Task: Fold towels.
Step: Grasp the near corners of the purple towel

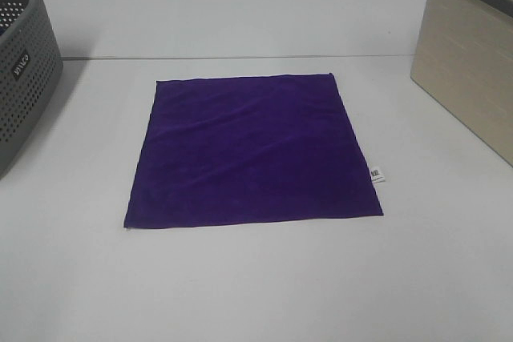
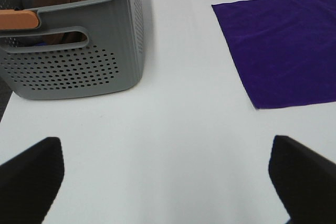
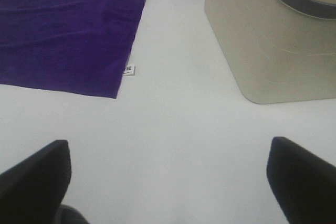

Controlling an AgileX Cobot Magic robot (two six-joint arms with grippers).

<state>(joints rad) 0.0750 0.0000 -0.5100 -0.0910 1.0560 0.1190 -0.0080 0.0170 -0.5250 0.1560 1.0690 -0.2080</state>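
Note:
A deep purple square towel [image 1: 252, 150] lies flat and unfolded in the middle of the white table, with a small white tag [image 1: 376, 174] on its right edge. It also shows in the left wrist view [image 2: 286, 45] and in the right wrist view [image 3: 68, 35]. Neither arm shows in the exterior high view. My left gripper [image 2: 165, 182] is open and empty above bare table, to the left of the towel's near corner. My right gripper [image 3: 168, 182] is open and empty above bare table, to the right of the towel's tagged edge.
A grey perforated basket [image 1: 20, 78] stands at the left; the left wrist view [image 2: 79, 61] shows brown cloth inside it. A beige bin [image 1: 473, 54] with a dark rim stands at the right, also in the right wrist view [image 3: 273, 40].

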